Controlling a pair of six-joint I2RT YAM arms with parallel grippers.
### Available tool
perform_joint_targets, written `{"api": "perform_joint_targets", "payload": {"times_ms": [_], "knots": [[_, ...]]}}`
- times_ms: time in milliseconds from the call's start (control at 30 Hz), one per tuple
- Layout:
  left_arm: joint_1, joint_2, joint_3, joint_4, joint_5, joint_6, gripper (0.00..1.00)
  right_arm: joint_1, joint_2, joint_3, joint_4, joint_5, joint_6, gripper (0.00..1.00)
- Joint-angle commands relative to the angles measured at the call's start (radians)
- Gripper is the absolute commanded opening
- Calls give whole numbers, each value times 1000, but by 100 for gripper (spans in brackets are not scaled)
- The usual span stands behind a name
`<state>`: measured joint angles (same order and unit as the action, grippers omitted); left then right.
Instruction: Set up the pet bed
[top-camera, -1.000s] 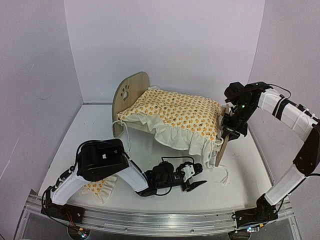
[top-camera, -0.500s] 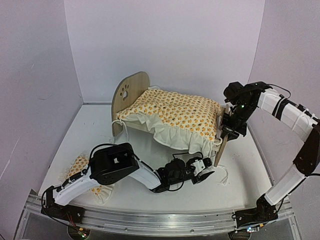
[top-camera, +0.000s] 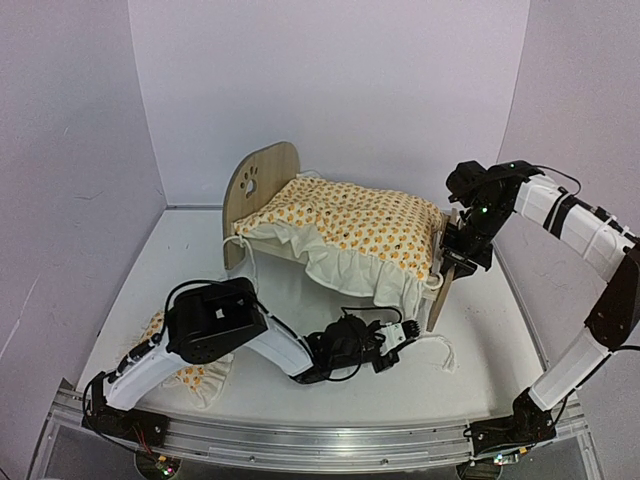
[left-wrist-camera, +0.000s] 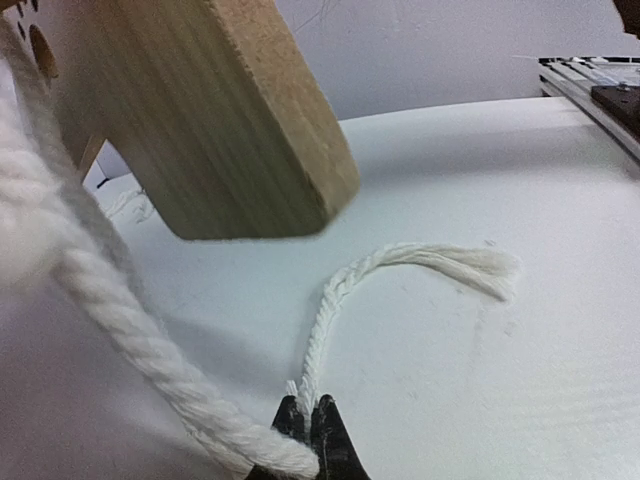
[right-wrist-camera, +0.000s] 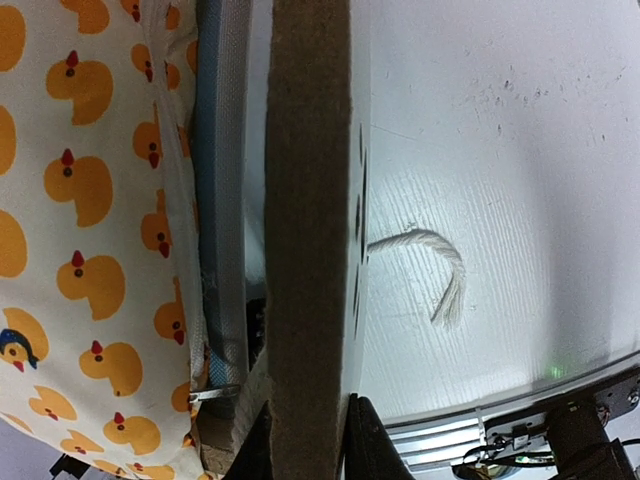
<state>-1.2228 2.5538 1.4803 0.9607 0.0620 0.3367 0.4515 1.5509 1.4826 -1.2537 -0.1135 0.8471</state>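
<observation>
Your right gripper (top-camera: 460, 264) clenches the pet bed (top-camera: 262, 186) footboard (right-wrist-camera: 310, 200) near the counter's (top-camera: 190, 260) right edge — left gripper (left-wrist-camera: 310, 432) pinches the white cord (left-wrist-camera: 345, 285) just beside it.

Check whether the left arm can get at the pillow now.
Probably not directly: the left gripper is shut on the cord by the footboard, and the pillow lies back near that arm's base, partly under it. It must release first.

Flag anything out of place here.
The small orange-patterned ruffled pillow lies on the white table, off the light plywood pet bed. The matching ruffled blanket sags over the bed's near side, and a white cord trails across the table.
</observation>
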Motion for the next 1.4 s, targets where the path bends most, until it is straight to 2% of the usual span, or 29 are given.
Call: {"api": "perform_joint_targets", "payload": {"times_ms": [0, 133, 267, 400, 500, 567, 667, 767, 900, 1000, 1100, 1200, 1300, 1367], "knots": [[3, -288, -231, -30, 134, -92, 0, 5, -76, -6, 367, -65, -65, 0], [6, -442, -325, -31, 371, -230, 0, 4, -93, -132, 483, -35, -127, 0], [21, -422, -274, -30, 605, -405, 0, 5, -101, -257, 638, -47, -216, 0], [33, -383, -222, -30, 701, -503, 0, 4, -140, -415, 823, -48, -260, 0], [40, -378, -218, -26, 731, -528, 0, 4, -110, -448, 821, -13, -334, 0], [50, -387, -227, -22, 740, -544, 0, 4, -100, -465, 778, 11, -353, 22], [72, -403, -254, -17, 725, -556, 0, 3, -114, -447, 568, 93, -387, 46], [88, -405, -256, -14, 731, -578, 0, 3, -155, -395, 319, 256, -385, 60], [95, -384, -245, -10, 734, -587, 0, 2, -263, -330, 154, 292, -349, 74], [95, -368, -225, -5, 769, -608, 0, 3, -337, -335, 133, 169, -359, 77], [98, -375, -227, -1, 783, -603, 0, 7, -427, -465, 256, -127, -400, 73], [103, -375, -223, 5, 800, -614, 0, 6, -466, -528, 309, -163, -381, 71], [106, -380, -231, 13, 803, -620, 0, 7, -502, -688, 544, -360, -220, 65], [110, -388, -238, 15, 802, -619, 0, 6, -532, -825, 709, -399, -72, 66]]}}
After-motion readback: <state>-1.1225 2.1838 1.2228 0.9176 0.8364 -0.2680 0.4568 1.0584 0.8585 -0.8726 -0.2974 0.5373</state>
